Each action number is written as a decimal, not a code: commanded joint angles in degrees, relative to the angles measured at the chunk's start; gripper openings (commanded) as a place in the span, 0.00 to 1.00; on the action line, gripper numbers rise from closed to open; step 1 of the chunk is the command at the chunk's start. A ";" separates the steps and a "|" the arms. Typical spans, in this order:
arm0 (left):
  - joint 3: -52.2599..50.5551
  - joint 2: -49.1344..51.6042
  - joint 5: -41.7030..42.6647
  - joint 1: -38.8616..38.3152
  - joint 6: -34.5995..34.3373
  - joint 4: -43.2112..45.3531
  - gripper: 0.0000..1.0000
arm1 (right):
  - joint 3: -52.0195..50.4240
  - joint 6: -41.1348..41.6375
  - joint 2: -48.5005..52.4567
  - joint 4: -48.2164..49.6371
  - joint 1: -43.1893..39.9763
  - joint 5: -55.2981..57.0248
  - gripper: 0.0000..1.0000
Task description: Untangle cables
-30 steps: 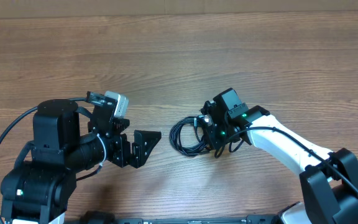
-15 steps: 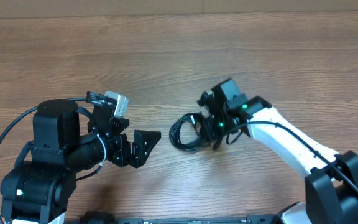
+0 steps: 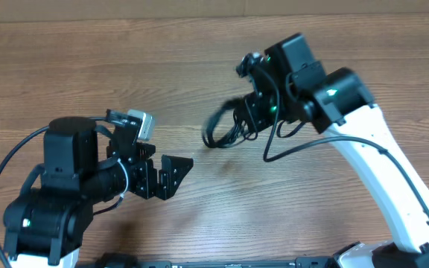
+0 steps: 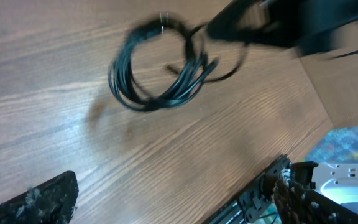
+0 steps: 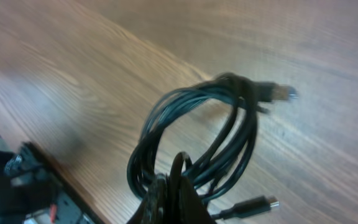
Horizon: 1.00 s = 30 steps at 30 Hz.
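Overhead first: the right gripper (image 3: 250,117) is clamped tight on the cables (image 3: 207,134), thin black cords wound into one loose coil near the middle of the table (image 3: 88,59). The coil is blurred, as if swinging. The left gripper (image 3: 173,173) stands spread wide and empty, well apart from the coil.

From the left wrist, the cables (image 4: 182,90) show as a round ring of several strands. A faint shadow lies on the wood beside it, so I judge the ring hangs well above the surface. The right gripper (image 4: 253,28) is a dark smear at the ring's upper edge. One dark finger (image 4: 39,199) of the left gripper sits in the bottom corner, touching nothing.

From the right wrist, the closed fingers (image 5: 166,196) pinch the strands at the low side of the loop. The cables (image 5: 248,130) arch above them, with one plug tip (image 5: 281,92) poking out at the top and a second plug (image 5: 258,204) trailing low.

As for what could go wrong, the whole bundle hangs from one narrow pinch, so the slim cords may slide out if the arm jerks. Pulling on the mass as one could draw the loops tighter, and a plug may catch inside the ring. A swinging coil would also be easy for the other arm to miss
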 commanded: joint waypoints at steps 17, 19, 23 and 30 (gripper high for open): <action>-4.57 9.55 6.86 -2.67 -0.04 4.63 1.00 | 18.88 2.10 -2.84 -10.43 -0.09 -15.37 0.04; -4.57 10.34 4.22 -3.02 -8.74 6.45 1.00 | 18.88 1.95 -3.02 -10.43 -0.02 -15.69 0.04; -4.57 11.30 3.19 -3.02 -17.77 11.28 1.00 | 18.88 -0.72 -3.58 -11.23 0.35 -15.69 0.04; -4.57 11.39 3.15 -3.02 -21.53 18.14 0.97 | 18.88 -0.72 -4.70 -12.22 0.39 -15.76 0.04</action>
